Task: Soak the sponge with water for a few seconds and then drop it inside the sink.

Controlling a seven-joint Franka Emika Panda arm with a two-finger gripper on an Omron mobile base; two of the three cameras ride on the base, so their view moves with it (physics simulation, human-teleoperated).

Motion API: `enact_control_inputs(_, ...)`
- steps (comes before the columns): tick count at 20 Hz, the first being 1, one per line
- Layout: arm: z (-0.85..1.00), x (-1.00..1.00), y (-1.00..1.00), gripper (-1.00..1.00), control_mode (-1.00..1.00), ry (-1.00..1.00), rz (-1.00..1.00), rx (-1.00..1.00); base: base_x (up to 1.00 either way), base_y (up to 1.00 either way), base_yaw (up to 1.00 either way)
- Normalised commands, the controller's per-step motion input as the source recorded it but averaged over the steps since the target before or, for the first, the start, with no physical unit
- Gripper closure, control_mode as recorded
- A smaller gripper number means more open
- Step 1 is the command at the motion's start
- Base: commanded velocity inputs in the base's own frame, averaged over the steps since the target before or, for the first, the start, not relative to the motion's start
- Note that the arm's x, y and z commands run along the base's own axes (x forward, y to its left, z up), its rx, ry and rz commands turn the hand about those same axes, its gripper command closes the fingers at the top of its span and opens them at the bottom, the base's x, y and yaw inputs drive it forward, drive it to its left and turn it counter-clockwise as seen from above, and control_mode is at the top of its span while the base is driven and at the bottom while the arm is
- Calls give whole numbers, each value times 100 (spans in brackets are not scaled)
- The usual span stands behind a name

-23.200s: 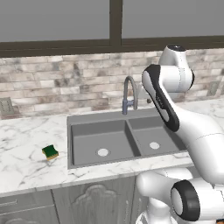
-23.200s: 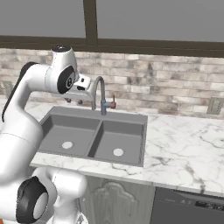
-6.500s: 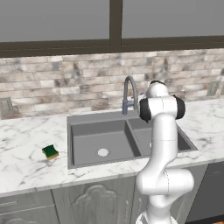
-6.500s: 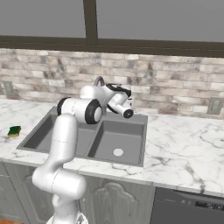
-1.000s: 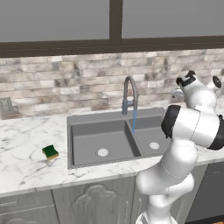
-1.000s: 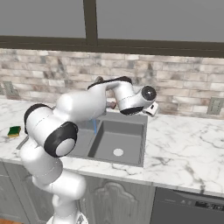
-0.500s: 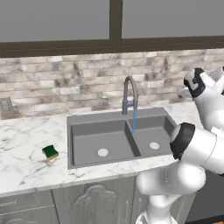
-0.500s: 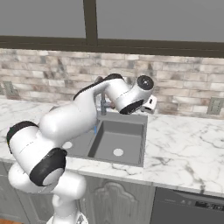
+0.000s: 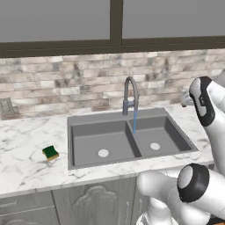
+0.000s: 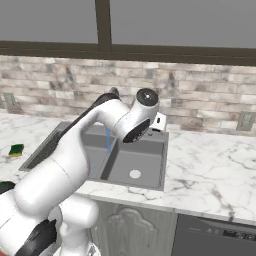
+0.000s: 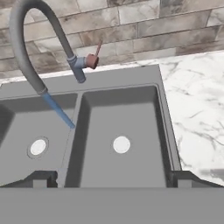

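Observation:
The sponge (image 9: 50,152), green on top and yellow below, lies on the marble counter left of the sink (image 9: 114,117), far from the arm; it also sits at the left edge of the right base view as the sponge (image 10: 16,150). Water (image 9: 134,122) runs in a thin blue stream from the gooseneck faucet (image 9: 130,94) onto the divider between the two basins. My gripper (image 10: 159,121) hovers over the sink's right rear corner, open and empty. In the hand view the gripper (image 11: 111,179) looks down at both basins, the water (image 11: 59,111) and the faucet (image 11: 26,43).
A brick backsplash and a window run behind the sink (image 11: 118,75). The faucet's red handle (image 11: 92,61) sticks out to the right of the spout. Marble counter (image 10: 215,160) extends right of the sink. Wall outlets (image 9: 6,106) sit on the backsplash.
The arm has swung round with its elbow shifting, while the hand stays up near the sink's right rear. Water keeps running; the sponge has not moved.

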Motion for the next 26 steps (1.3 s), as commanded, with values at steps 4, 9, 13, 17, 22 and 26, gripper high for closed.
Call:
enact_control_inputs(4, 17, -34, 77, -100, -100, 12, 0, -11, 0, 0, 0)
enact_control_inputs(9, 4, -22, 63, -100, -100, 9, 1, -1, 0, 0, 0)
enact_control_inputs(13, 3, -30, 49, -100, -100, 2, 6, 0, 0, 0, 0)
enact_control_inputs(17, 17, -33, 53, -100, -100, 11, 5, 0, 0, 0, 0)
enact_control_inputs(22, 18, -45, 70, -100, -100, 15, 8, 0, 0, 0, 0)
enact_control_inputs(26, 7, -21, 88, -100, -100, 10, 5, 0, 0, 0, 0)
